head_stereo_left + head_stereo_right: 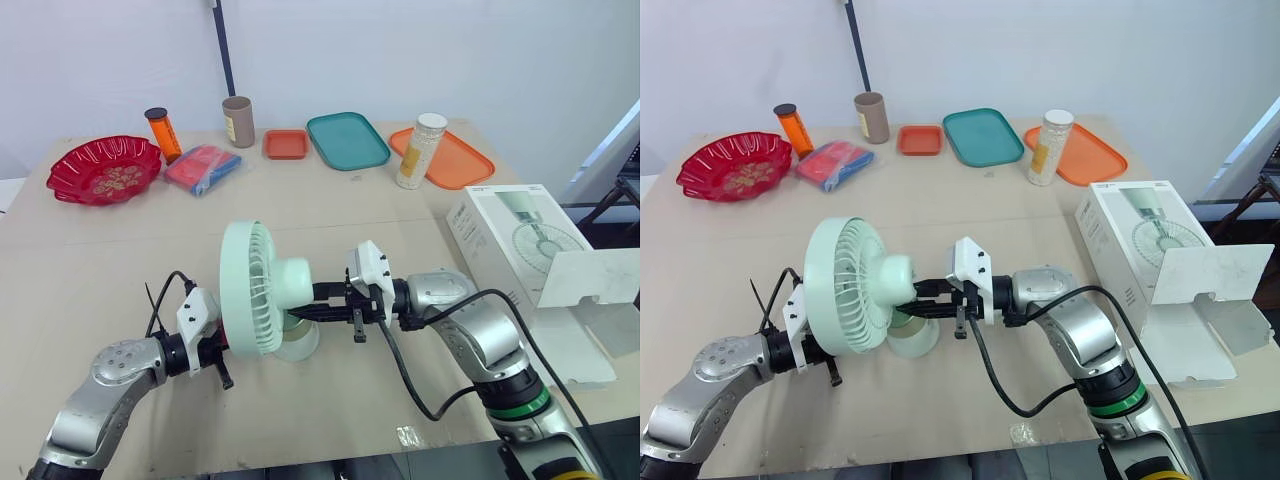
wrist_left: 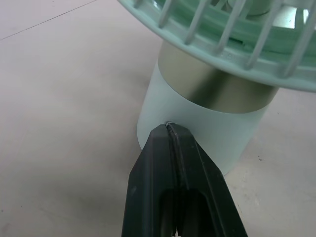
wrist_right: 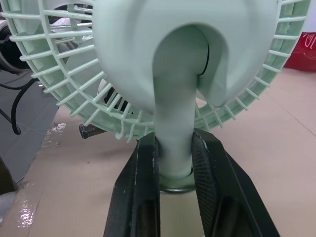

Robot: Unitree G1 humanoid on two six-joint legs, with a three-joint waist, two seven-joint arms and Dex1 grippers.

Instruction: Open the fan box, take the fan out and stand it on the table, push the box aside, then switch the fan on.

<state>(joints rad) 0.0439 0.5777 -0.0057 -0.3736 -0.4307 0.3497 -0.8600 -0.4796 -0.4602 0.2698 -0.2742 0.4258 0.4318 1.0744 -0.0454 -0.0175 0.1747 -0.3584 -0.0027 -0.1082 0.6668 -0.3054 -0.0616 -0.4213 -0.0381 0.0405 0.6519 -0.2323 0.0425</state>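
Fan upright between both grippers, box off to the right.
One fan (image 1: 255,285) stands on the table (image 1: 330,200), stem vertical. The right gripper (image 3: 174,148) reaches in from behind, its fingers clamped on either side of the stem just above the round base. The left gripper (image 2: 169,131), fingers pressed together and holding nothing, points at the front of the base, touching it or just short, so it looks the nearer one for the switch. One box (image 1: 520,235), flap open, lies well apart on the robot's right.

Tan table (image 1: 100,270), fan (image 1: 250,285), open white box (image 1: 510,240), red bowl (image 1: 104,168), teal tray (image 1: 347,140), brown cup (image 1: 238,121)
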